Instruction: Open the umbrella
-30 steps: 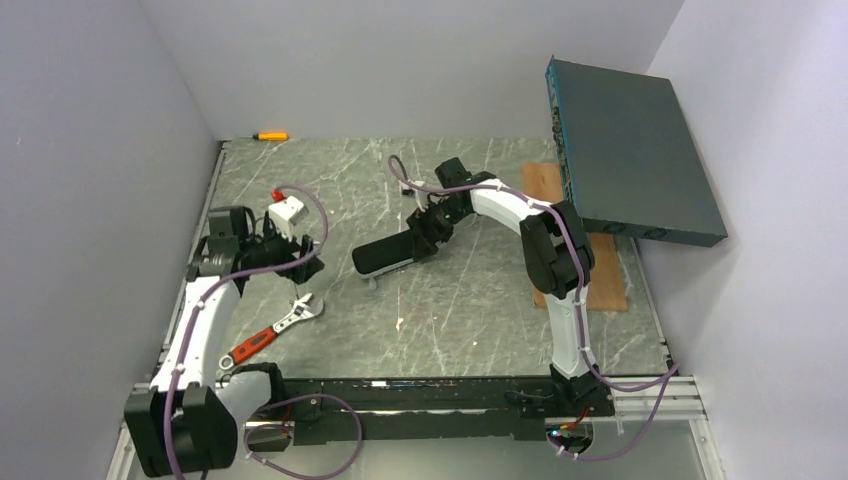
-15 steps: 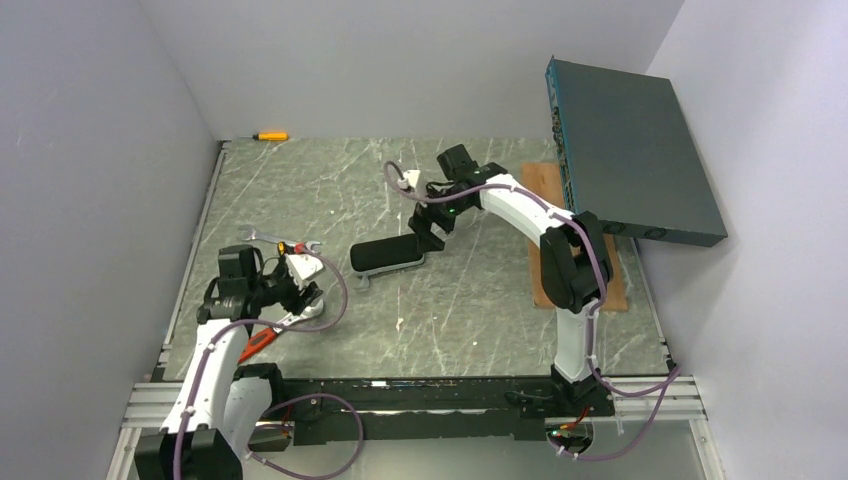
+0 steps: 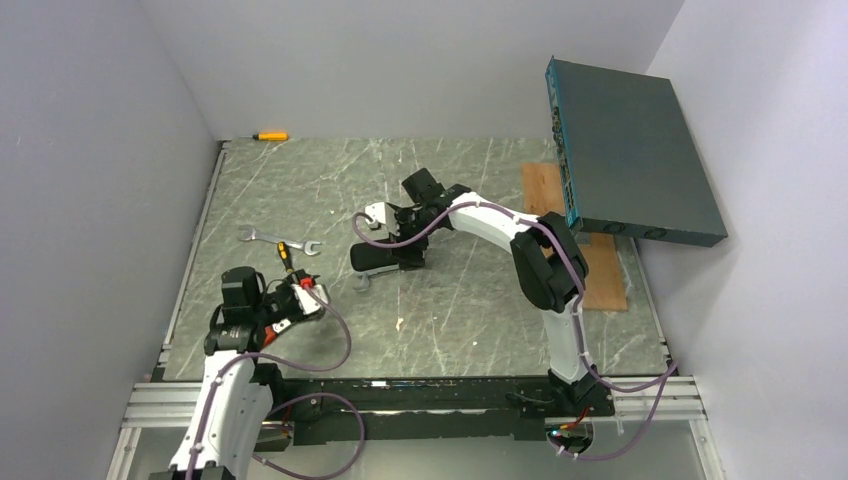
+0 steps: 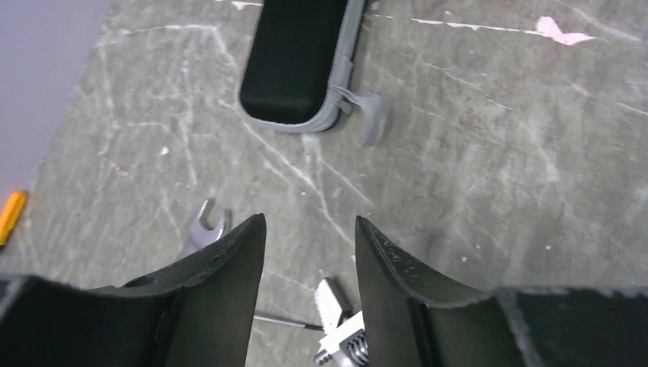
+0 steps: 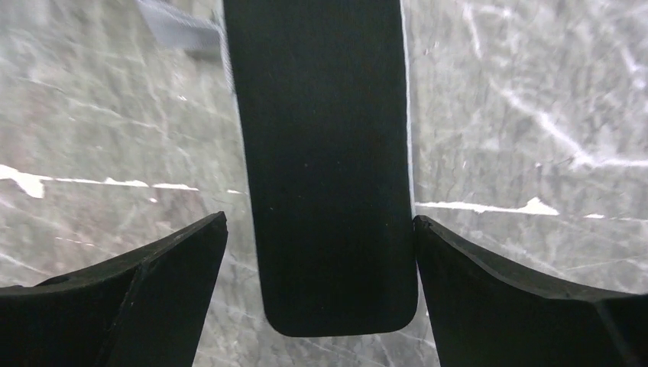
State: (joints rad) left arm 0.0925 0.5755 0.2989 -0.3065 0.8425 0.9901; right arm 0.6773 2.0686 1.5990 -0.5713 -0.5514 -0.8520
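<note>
Black folded umbrella [image 5: 321, 153] lies on the surface [image 3: 450, 310], between the wide right fingers [image 5: 153, 283]. Near it the left fingers [image 4: 221, 283] stand half-wide, empty. Grasping step, I think: next, close on the umbrella.

My worktop [image 3: 450, 320]: dark green stone, pale veins running through it. Around the middle lies the umbrella [image 3: 372, 258], a black folded bundle lying flat, its grey strap [image 4: 369, 122] trailing off the left end. Left of that is a silver spanner [image 3: 262, 237], with a small screwdriver [image 3: 284, 253] just beside it. Up at the far-left corner, there's an orange-handled screwdriver [image 3: 270, 135]. Along the right edge a wooden board [image 3: 600, 275] lies flat. Toward the near-left corner I catch an adjustable wrench's jaw [image 4: 336, 336].
</note>
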